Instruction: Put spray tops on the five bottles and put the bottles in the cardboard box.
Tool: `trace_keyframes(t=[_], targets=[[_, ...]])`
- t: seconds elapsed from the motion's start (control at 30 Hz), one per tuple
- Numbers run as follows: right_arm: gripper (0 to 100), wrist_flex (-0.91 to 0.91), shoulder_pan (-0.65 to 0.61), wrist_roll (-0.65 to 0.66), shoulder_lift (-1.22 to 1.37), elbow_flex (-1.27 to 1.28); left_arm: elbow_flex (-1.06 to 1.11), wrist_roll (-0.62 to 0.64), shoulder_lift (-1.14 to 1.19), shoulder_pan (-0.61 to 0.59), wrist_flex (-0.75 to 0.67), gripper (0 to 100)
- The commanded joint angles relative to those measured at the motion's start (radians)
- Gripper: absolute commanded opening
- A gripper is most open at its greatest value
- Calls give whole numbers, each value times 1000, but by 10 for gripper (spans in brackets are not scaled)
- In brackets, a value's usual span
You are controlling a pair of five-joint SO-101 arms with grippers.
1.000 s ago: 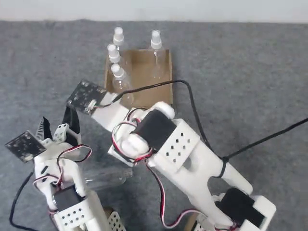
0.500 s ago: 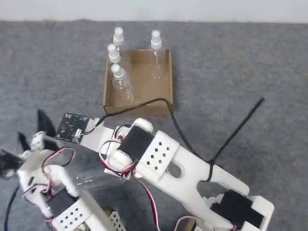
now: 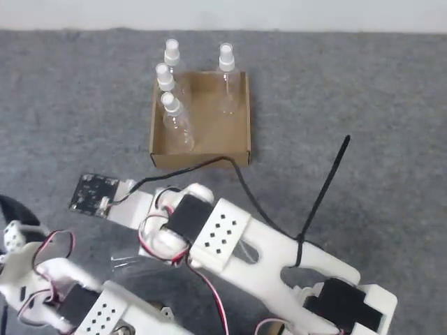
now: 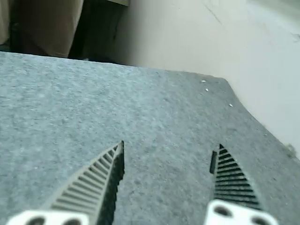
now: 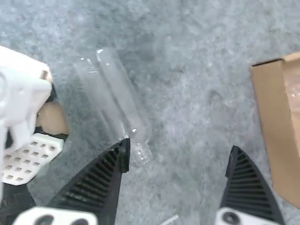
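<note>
Bottles, total count: 5.

1. Four capped bottles (image 3: pixel 171 105) stand upright in the single cardboard box (image 3: pixel 199 159), each with one white spray top. Three form a row along one side wall. The fourth stands alone by the opposite side wall, apart from the row.
2. One uncapped bottle (image 5: pixel 117 103) lies on its side on the grey mat (image 3: pixel 363 91), outside the box and well apart from it. It is clear and its neck is open. In the high view it lies partly under the right arm (image 3: pixel 230 241).

Grippers, total count: 2.

1. Right gripper (image 5: pixel 176 159): fingers spread wide, nothing between them. It hangs over the mat with the neck end of the uncapped bottle just beside one fingertip; contact cannot be confirmed.
2. Left gripper (image 4: pixel 166 164): fingers spread apart, nothing between them, over bare mat
</note>
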Motion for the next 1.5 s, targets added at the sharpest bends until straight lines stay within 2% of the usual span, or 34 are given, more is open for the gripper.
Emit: trace_keyframes(t=[0.0, 0.2, 0.9, 0.97, 1.27, 1.47], targets=[[313, -21, -39, 15, 19, -18, -28, 11, 8, -78, -17, 267], [360, -1, -47, 51, 203, -124, -24, 11, 8, -140, -52, 209], [356, 12, -39, 160, 615, -344, -19, 6, 8, -135, -49, 209], [328, 13, -24, 157, 627, -354, -13, 6, 8, -133, -54, 209], [84, 15, 8, 158, 634, -367, -12, 6, 8, -133, -54, 209], [48, 59, 25, 153, 627, -376, -12, 6, 8, -133, -54, 209]])
